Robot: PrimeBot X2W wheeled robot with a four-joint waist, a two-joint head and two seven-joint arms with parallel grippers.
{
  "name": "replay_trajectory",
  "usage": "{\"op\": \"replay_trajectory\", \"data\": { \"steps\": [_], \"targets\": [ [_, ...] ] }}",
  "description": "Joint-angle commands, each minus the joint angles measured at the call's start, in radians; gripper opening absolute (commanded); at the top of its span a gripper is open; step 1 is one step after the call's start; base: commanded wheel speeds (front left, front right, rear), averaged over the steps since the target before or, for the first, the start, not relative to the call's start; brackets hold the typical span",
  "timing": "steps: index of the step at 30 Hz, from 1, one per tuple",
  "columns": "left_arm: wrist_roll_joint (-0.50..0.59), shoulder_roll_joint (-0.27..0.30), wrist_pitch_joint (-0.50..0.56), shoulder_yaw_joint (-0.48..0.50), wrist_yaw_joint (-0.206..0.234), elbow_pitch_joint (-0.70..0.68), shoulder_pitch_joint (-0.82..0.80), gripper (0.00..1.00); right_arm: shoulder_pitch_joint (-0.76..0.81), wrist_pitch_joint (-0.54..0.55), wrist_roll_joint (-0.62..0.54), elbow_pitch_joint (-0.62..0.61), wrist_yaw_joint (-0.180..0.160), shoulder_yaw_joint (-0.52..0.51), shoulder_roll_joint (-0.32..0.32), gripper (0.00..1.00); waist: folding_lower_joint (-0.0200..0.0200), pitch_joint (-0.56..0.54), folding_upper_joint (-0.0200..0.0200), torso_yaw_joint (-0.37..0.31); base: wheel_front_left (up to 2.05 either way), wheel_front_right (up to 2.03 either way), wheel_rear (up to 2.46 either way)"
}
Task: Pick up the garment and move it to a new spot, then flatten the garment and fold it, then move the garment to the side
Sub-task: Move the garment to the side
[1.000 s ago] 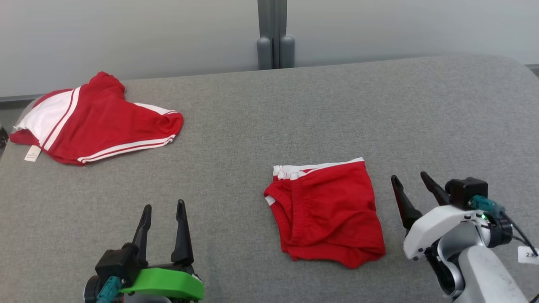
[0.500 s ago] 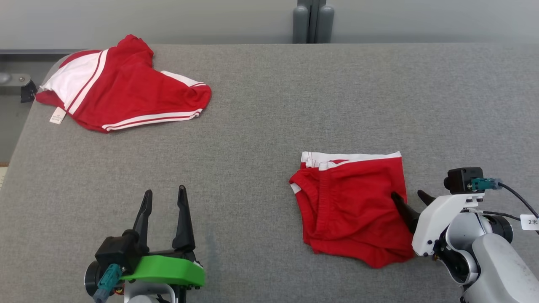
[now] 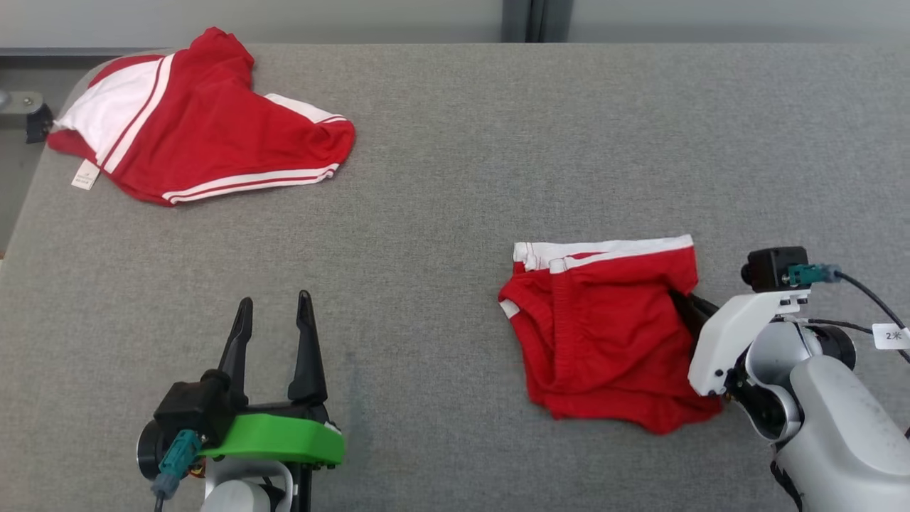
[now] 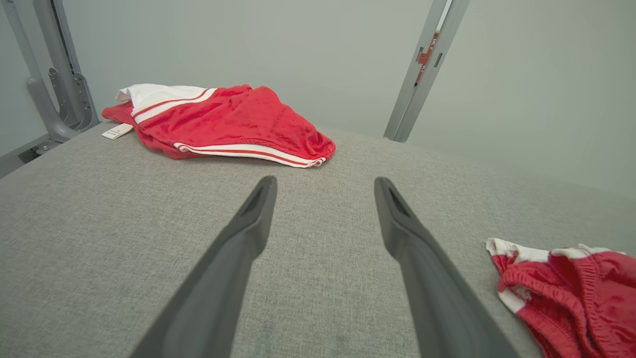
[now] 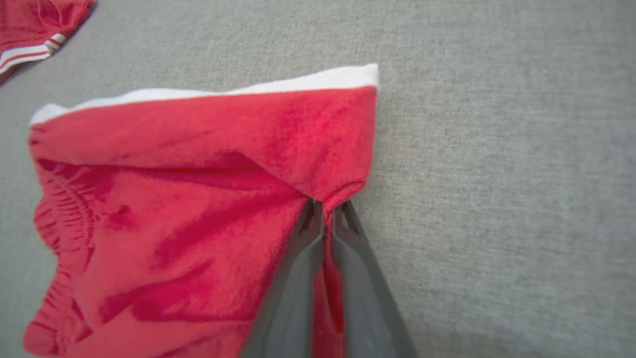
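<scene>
**Right hand pinches the smaller cloth; garment lies at the far left corner**

Head view: the garment (image 3: 206,121), bright red with a white panel and red-and-white striped trim, lies crumpled at the far left corner of the grey counter (image 3: 455,178), with a small white label (image 3: 84,174) at its left edge. The left hand (image 3: 275,297) hovers at the near left with its two dark fingers spread wide and nothing between them, well apart from both cloths. On the right, a smaller red cloth (image 3: 604,334) with a white band along its far edge lies flat. The right hand (image 3: 688,304) meets this cloth's right edge, and its fingertips are hidden by the fabric.

Left wrist view: the left hand (image 4: 324,181) is wide apart above bare counter (image 4: 99,223). The garment (image 4: 228,119) lies beyond the fingertips, up and to the left. The smaller red cloth (image 4: 571,283) sits at the lower right. A grey metal post (image 4: 422,69) rises behind the counter.

Right wrist view: the right hand (image 5: 328,209) is narrowed to a pinch on a fold at the edge of the smaller red cloth (image 5: 189,199), with red fabric caught between the fingers. A striped corner of the garment (image 5: 30,30) shows at the top left.
</scene>
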Motion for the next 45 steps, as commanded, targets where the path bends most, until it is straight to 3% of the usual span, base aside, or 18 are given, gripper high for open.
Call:
{"op": "replay_trajectory", "data": {
  "steps": [1, 9, 16, 22, 28, 36, 45],
  "targets": [
    [0.010, 0.001, 0.000, 0.001, -0.003, -0.007, -0.021, 1.00, -0.024, -0.016, -0.007, 0.005, -0.002, -0.013, -0.018, 0.00, 0.0000, 0.020, 0.0000, -0.037, 0.00, 0.00, 0.00],
    [0.045, 0.001, 0.000, 0.009, -0.016, -0.024, -0.062, 1.00, -0.103, -0.092, -0.031, 0.006, -0.002, -0.085, -0.039, 0.00, 0.0000, 0.083, 0.0000, -0.214, 0.00, 0.00, 0.00],
    [0.088, 0.012, 0.000, 0.007, -0.036, -0.013, -0.100, 1.00, -0.131, -0.134, -0.030, 0.025, -0.002, -0.133, -0.019, 0.00, 0.0000, 0.140, 0.0000, -0.394, 0.00, 0.00, 0.00],
    [0.105, 0.031, 0.000, -0.001, -0.042, -0.002, -0.127, 1.00, -0.153, -0.176, -0.033, 0.056, -0.002, -0.134, 0.008, 0.00, 0.0000, 0.171, 0.0000, -0.482, 0.00, 0.00, 0.00],
    [0.106, 0.041, 0.004, -0.010, -0.048, 0.008, -0.141, 1.00, -0.195, -0.225, -0.052, 0.116, -0.002, -0.115, 0.030, 0.00, 0.0000, 0.177, 0.0000, -0.488, 0.00, 0.00, 0.00],
    [0.106, 0.051, 0.002, -0.007, -0.036, -0.013, -0.141, 1.00, -0.315, -0.281, -0.091, 0.229, -0.002, -0.087, 0.003, 0.00, 0.0000, 0.181, 0.0000, -0.412, 0.00, 0.00, 0.00],
    [0.112, 0.069, 0.016, -0.010, -0.023, -0.066, -0.124, 1.00, -0.496, -0.299, -0.165, 0.396, -0.002, -0.103, -0.125, 0.00, 0.0000, 0.205, 0.0000, -0.315, 0.00, 0.00, 0.00]
  ]
}}
